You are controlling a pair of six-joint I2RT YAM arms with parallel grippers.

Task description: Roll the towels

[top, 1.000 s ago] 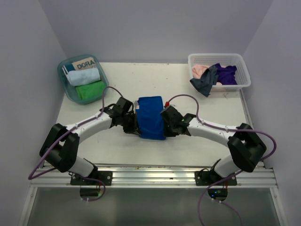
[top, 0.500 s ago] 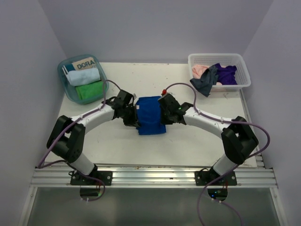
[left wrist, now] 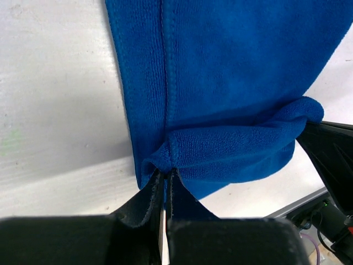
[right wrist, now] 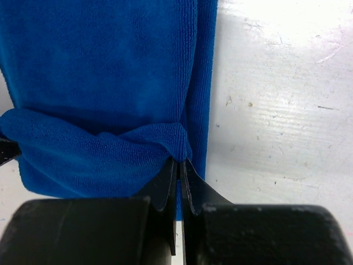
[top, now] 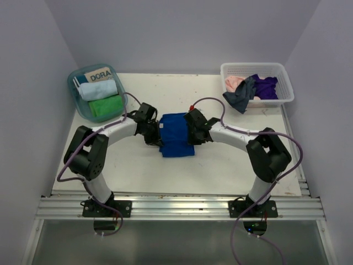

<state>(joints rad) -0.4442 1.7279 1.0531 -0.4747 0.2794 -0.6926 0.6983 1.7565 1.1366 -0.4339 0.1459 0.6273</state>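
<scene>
White table [top: 231,163], left tool [left wrist: 165,178], right tool [right wrist: 179,164] each clamped on blue towel [top: 176,138], tips hidden

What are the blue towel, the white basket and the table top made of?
The blue towel looks like microfibre terry: matte, fine looped pile, stitched hem. The white basket is likely moulded plastic: perforated walls, slight sheen. The table top: hard white painted or laminated board, scuffed; core cannot be told.

The towel [top: 176,135] lies between the left gripper [top: 157,137] and the right gripper [top: 193,135] (each pinching one side edge). A tub [top: 70,87] sits beyond and left of the left gripper, a basket [top: 278,101] beyond and right of the right.
</scene>
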